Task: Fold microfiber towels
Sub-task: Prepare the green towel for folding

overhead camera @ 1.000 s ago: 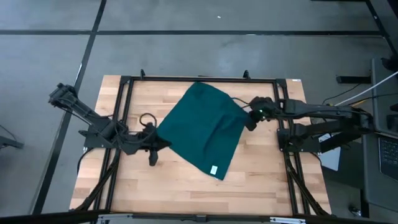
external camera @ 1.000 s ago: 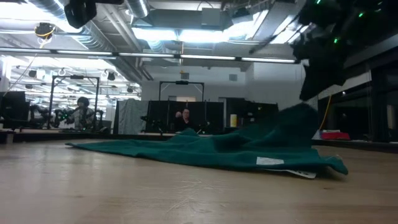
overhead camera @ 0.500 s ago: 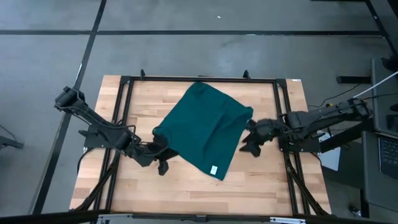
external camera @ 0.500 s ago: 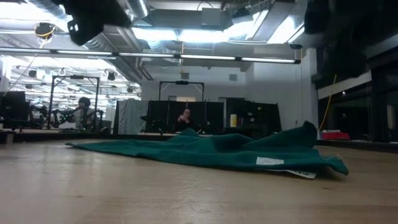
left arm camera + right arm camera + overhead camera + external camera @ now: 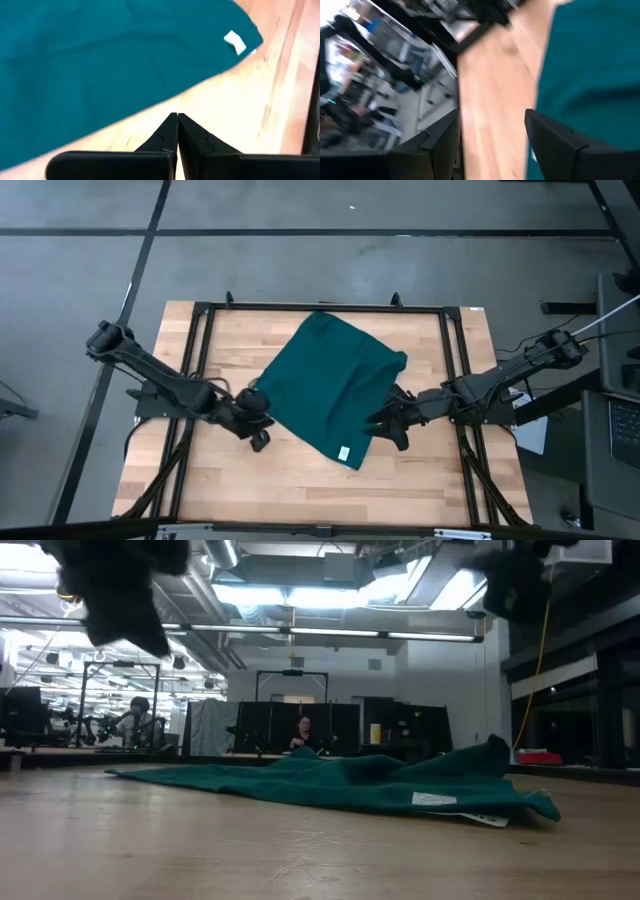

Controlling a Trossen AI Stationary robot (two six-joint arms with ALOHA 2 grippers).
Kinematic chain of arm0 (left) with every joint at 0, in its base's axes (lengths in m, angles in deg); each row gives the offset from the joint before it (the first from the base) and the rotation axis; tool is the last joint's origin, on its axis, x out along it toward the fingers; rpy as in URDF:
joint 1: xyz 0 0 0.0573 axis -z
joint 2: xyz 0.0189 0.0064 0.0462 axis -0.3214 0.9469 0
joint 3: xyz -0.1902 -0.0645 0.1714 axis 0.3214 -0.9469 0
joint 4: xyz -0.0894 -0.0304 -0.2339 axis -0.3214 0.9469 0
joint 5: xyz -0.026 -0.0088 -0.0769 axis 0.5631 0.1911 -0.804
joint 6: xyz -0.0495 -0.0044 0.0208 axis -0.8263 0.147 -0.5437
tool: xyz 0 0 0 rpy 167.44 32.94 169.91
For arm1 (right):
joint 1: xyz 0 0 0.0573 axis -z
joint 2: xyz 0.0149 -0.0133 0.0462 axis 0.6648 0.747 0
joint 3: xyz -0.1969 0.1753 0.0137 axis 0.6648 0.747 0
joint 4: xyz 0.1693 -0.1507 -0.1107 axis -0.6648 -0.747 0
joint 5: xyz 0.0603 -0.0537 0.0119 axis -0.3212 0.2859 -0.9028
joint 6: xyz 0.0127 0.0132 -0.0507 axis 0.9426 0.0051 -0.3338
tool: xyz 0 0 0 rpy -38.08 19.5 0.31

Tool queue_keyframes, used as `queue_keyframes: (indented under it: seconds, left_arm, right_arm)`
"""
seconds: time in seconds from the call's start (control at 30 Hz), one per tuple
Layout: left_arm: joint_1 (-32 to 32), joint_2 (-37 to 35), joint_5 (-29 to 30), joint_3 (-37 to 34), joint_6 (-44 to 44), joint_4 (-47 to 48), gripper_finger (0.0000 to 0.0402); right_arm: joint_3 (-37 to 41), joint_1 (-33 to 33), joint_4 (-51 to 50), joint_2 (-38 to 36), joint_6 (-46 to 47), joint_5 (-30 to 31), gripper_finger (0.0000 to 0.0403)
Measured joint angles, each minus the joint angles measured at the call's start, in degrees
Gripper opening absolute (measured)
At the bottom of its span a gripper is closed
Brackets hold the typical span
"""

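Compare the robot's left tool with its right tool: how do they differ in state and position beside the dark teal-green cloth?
The left tool is shut, fingers pressed together; the right tool is open, fingers spread apart. In the high view, the left tool sits by the left corner of the dark teal-green cloth, while the right tool sits at its right edge. Neither holds the cloth.

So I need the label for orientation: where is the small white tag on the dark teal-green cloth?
In the high view the small white tag sits at the near corner of the dark teal-green cloth, just left of the right gripper.
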Motion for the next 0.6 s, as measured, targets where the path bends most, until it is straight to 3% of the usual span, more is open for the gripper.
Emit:
queue_keyframes:
  seconds: [0.3, 0.6]
  left_arm:
    - [-5.96, 11.71, -0.62, -0.89, -3.83, -4.50, 0.0002]
    - [-9.09, 14.30, -3.42, -7.84, -8.70, -12.66, 0.0001]
  right_arm:
    - [0.00, -0.04, 10.21, -0.74, -1.52, 0.82, 0.0250]
    - [0.00, -0.12, 10.60, -3.46, 1.40, 1.95, 0.0283]
